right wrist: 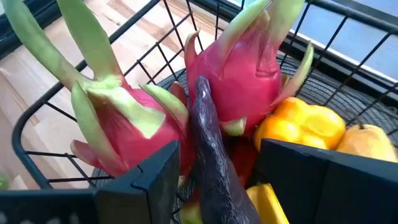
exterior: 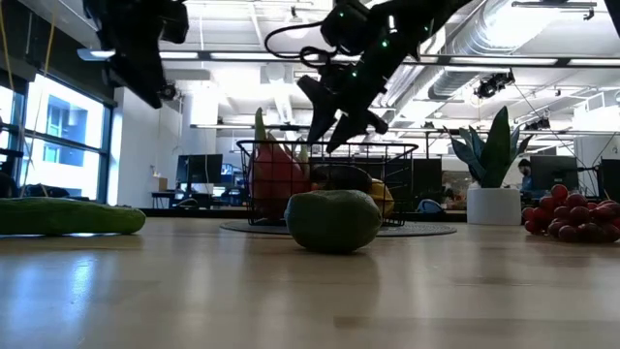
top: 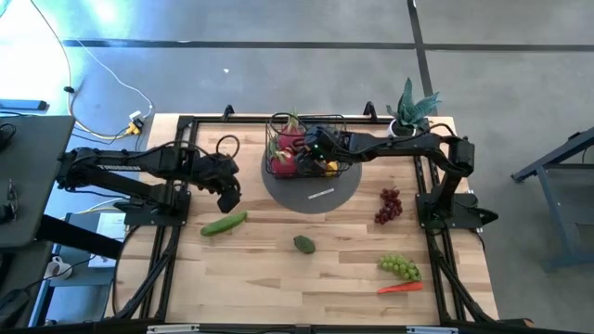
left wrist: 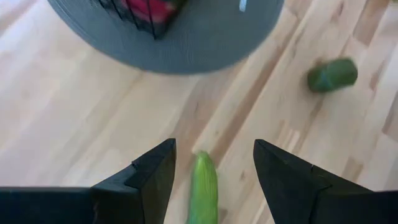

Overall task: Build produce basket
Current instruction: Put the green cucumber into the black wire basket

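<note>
The black wire basket (top: 295,147) stands on a round grey mat (top: 320,193). It holds two pink dragon fruits (right wrist: 245,68), yellow pieces (right wrist: 298,124) and a purple eggplant (right wrist: 211,155) that leans on the other fruit. My right gripper (right wrist: 217,180) hangs over the basket (exterior: 334,136), open, one finger on either side of the eggplant with a gap on both sides. My left gripper (top: 227,195) hovers open above the green cucumber (top: 225,224), which lies flat on the table; its tip (left wrist: 204,183) shows between the fingers, far below them.
On the wood lie a round green fruit (top: 303,244), red grapes (top: 388,206), green grapes (top: 399,267) and a small orange-red piece (top: 399,288). A potted plant (top: 413,109) stands at the far right corner. There is bare table along the near edge.
</note>
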Available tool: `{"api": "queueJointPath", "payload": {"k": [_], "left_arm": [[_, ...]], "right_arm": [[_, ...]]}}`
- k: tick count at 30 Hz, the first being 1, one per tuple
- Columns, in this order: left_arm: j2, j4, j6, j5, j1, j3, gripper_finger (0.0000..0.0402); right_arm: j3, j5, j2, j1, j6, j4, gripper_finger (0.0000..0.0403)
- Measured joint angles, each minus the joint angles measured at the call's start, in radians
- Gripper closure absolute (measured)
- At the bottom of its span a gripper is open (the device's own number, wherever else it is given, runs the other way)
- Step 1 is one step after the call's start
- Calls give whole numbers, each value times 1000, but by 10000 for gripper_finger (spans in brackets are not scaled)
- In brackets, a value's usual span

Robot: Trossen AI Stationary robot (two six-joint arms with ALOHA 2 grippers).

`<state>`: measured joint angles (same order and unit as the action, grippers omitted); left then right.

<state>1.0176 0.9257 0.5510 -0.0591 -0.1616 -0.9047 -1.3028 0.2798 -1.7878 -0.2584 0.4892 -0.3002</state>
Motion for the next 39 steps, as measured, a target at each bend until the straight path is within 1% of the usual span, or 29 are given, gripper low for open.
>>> {"api": "queueJointPath", "payload": {"k": [6,10,14,21,28,34,39], "left_arm": [[0,19,69,8,99,39,198],[0,21,99,34,154,84,198],[0,13,106,56,191,124,198],[0,10,120,58,240,185,198],[2,-12,130,132,257,242,195],[6,-14,138,131,257,260,180],[24,-76,137,129,257,288,160]], "right_arm": [[-62,1,0,8,9,-77,198],[-78,-5,0,27,61,-103,197],[-97,-8,0,53,97,-121,197],[-137,-8,0,94,162,-137,197],[-216,8,0,134,169,-232,197],[-318,35,1,181,172,-371,197],[-380,35,1,235,197,-449,197]]}}
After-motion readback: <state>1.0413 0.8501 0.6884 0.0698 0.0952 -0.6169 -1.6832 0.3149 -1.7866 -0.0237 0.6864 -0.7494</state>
